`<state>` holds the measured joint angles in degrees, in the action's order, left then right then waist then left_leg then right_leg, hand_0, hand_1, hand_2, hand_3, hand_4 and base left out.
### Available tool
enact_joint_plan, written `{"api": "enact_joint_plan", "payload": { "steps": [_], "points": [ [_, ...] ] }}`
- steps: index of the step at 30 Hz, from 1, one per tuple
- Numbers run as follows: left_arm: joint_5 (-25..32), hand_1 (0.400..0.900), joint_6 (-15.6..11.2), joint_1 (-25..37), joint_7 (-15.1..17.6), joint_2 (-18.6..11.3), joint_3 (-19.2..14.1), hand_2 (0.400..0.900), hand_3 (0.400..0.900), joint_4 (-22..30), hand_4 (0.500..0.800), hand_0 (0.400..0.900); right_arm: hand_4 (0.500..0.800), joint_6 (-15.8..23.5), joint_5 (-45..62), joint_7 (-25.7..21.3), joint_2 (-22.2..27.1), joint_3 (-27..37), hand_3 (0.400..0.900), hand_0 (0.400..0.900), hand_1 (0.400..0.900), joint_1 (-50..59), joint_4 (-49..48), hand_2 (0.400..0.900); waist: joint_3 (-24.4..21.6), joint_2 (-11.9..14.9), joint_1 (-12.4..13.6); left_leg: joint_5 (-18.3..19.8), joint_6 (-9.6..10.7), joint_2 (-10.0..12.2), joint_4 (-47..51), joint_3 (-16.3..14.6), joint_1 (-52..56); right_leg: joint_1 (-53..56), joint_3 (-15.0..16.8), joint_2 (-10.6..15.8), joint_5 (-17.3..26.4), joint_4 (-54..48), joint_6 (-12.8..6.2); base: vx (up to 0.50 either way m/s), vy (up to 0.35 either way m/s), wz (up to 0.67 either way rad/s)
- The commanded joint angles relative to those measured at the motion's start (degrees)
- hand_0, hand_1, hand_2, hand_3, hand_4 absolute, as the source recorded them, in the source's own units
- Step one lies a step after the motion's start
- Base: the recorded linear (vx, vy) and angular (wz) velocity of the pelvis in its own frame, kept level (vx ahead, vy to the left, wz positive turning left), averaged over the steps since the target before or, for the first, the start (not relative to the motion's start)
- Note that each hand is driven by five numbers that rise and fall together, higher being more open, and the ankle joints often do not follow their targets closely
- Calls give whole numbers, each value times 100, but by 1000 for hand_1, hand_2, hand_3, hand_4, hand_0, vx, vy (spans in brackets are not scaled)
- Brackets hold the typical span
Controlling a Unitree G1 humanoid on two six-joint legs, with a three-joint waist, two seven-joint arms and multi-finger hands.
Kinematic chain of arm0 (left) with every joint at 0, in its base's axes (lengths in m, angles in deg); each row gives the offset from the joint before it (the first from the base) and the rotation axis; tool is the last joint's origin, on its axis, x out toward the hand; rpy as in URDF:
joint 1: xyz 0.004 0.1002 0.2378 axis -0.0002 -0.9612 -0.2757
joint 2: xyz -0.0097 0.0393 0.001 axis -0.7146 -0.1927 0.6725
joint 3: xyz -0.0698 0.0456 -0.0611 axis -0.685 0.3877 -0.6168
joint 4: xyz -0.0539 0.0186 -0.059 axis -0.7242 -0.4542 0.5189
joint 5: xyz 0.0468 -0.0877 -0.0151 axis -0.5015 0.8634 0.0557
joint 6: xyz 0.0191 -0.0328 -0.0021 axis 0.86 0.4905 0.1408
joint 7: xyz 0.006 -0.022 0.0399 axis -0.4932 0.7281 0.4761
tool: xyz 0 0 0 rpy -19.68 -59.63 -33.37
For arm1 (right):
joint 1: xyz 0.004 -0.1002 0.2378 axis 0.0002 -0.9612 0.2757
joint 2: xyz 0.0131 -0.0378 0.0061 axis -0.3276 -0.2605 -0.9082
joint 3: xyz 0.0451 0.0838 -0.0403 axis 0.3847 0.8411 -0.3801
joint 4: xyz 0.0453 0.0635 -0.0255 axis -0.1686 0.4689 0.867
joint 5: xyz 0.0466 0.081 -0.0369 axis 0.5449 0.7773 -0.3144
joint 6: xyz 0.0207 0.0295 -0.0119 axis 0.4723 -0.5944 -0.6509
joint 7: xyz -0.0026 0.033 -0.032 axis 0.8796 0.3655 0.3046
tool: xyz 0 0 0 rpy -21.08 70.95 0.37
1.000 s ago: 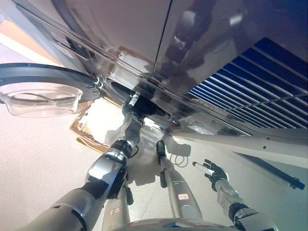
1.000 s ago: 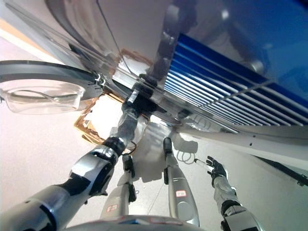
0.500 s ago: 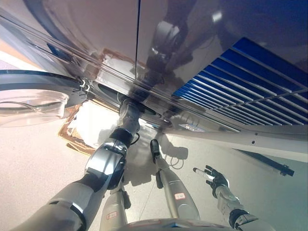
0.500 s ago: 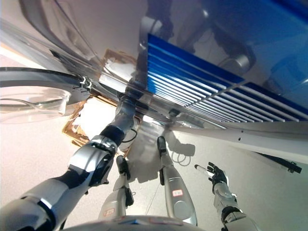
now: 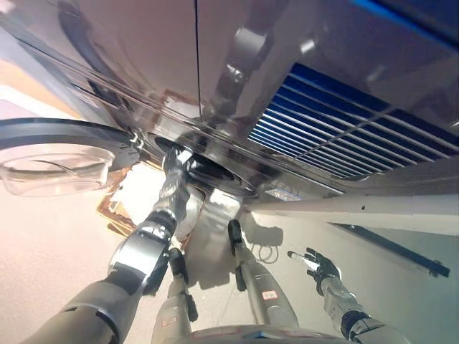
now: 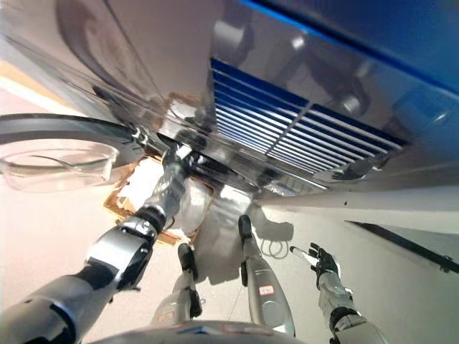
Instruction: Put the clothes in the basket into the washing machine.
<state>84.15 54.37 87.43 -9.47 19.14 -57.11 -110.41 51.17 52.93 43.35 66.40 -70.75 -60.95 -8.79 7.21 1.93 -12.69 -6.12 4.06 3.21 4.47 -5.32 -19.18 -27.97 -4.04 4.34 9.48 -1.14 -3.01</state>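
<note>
Pale, smooth flooring (image 5: 43,244) runs beneath a glossy grey front-loading washing machine (image 5: 143,57) whose shiny face fills the upper part of both views. Its round door with a clear bulging window (image 5: 57,161) hangs open at the left. Just below the dark drum opening (image 5: 208,172) sits a brown woven basket (image 5: 118,211) holding white clothes (image 5: 143,193). Reaching up into that opening, the left hand (image 5: 176,161) is buried at the rim, so I cannot tell how its fingers are set. Well apart, low on the right, the right hand (image 5: 319,265) hovers over the floor with fingers spread and holds nothing.
</note>
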Motion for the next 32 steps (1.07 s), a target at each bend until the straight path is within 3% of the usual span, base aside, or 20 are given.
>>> {"api": "enact_joint_plan", "payload": {
  "steps": [1, 2, 3, 5, 7, 12, 16, 25, 32],
  "points": [
    [-1920, 900, 120, -256, -199, -178, 344, 900, 900, -503, 800, 900, 800, -10, -196, 25, 223, 38, 900, 900, 900, 102, 432, 900, -524, 11, 65, 161, -14, -89, -221, 285, -51, 441, -214, -180, -178, 28, -234, 31, 24, 8],
    [-2667, 900, 263, -592, -196, -215, 487, 900, 900, -708, 800, 900, 800, -50, -246, 51, 229, 42, 900, 900, 900, 305, 514, 900, -601, 0, 163, 191, -18, -85, -184, 268, 169, 673, -235, -173, -188, -35, -247, 39, 21, 7],
    [-2948, 900, 319, -864, -248, -222, 496, 900, 900, -784, 800, 900, 800, -62, -279, 63, 242, 59, 900, 900, 900, 380, 526, 900, -636, -13, 222, 198, -23, -89, -173, 263, 268, 783, -241, -170, -190, -64, -253, 16, 14, 7],
    [-3056, 900, 339, -1070, -264, -235, 362, 900, 900, -839, 800, 900, 800, -94, -322, 112, 246, 74, 900, 900, 900, 425, 567, 900, -680, -25, 271, 197, -29, -101, -158, 272, 339, 864, -255, -160, -198, -92, -253, 2, 10, 11],
    [-3193, 900, 335, -1698, -402, -271, 133, 900, 900, -852, 800, 900, 800, -168, -419, 228, 297, 169, 900, 900, 900, 414, 607, 900, -781, -78, 423, 200, -40, -120, -117, 306, 568, 1126, -328, -137, -256, -141, -255, -5, 1, 24],
    [-3701, 900, 257, -2534, -600, -341, 84, 900, 900, -797, 800, 900, 800, -230, -748, 419, 320, 270, 900, 900, 900, 41, 590, 900, -855, -156, 586, 185, -30, -139, -39, 368, 932, 1545, -477, -120, -390, -143, -249, -6, 3, 32],
    [-3679, 900, 149, -3340, -752, -438, -183, 900, 900, -543, 800, 900, 800, -241, -984, 595, 263, 356, 900, 900, 900, -500, 525, 900, -974, -216, 796, 199, -49, -204, 15, 599, 1255, 2022, -722, -70, -514, -178, -260, -5, 13, 47],
    [-4076, 900, 228, -3931, -1023, -353, -238, 900, 900, -813, 800, 900, 800, -288, -1304, 721, 71, 344, 900, 900, 900, -973, 445, 900, -1178, -257, 984, 211, -50, -351, 53, 1078, 1419, 2498, -1266, 63, -642, -189, -283, -37, 31, 42],
    [-4108, 900, 217, -4004, -1044, -320, -236, 900, 900, -774, 800, 900, 800, -326, -1391, 728, -60, 271, 900, 900, 900, -1060, 435, 900, -1275, -236, 1039, 267, -89, -416, 53, 1215, 1533, 2680, -1384, 120, -710, -156, -280, 0, 27, 12]
  ]
}}
